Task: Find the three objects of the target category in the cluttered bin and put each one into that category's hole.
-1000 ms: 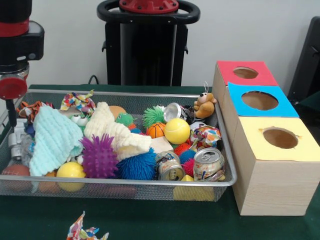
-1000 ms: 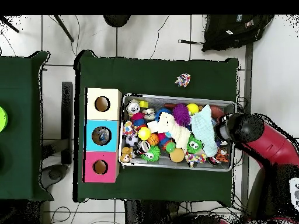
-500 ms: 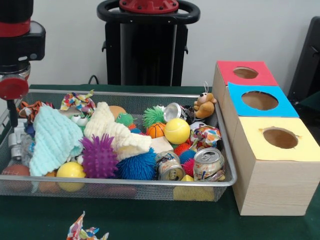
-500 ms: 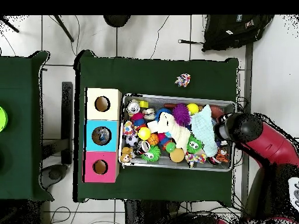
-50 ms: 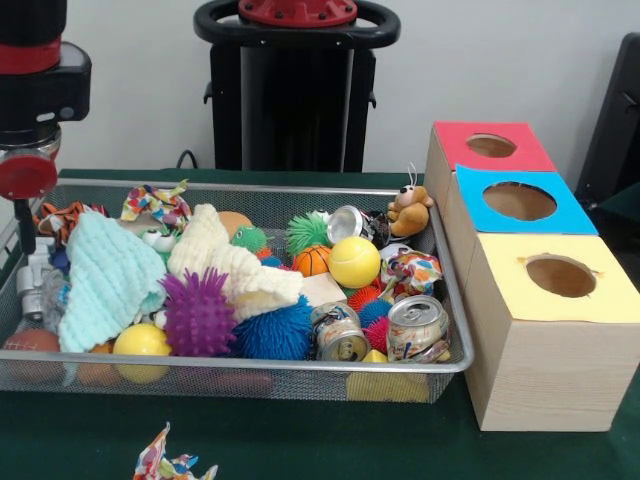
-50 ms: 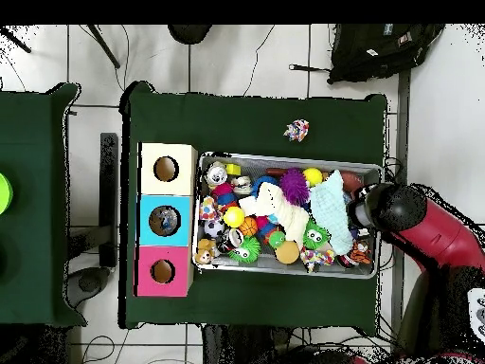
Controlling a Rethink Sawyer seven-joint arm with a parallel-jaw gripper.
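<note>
The arm (image 5: 30,95) stood over the end of the wire bin (image 5: 250,368) farthest from the holes, with the gripper (image 5: 22,245) lowered beside the mint-green cloth (image 5: 105,275). Against the earlier frames it had hardly shifted, and the bin's contents lay unchanged; the search appeared stalled or only beginning. Whether the gripper was open, or held anything, could not be told. The target category was not evident. Candidates remained in the bin: crushed cans (image 5: 415,328), spiky balls (image 5: 198,312), a yellow ball (image 5: 354,262). The red-topped box (image 5: 490,145), blue-topped box (image 5: 520,202) and yellow-topped box (image 5: 560,276) stood just beside the bin on the counter (image 5: 300,440).
</note>
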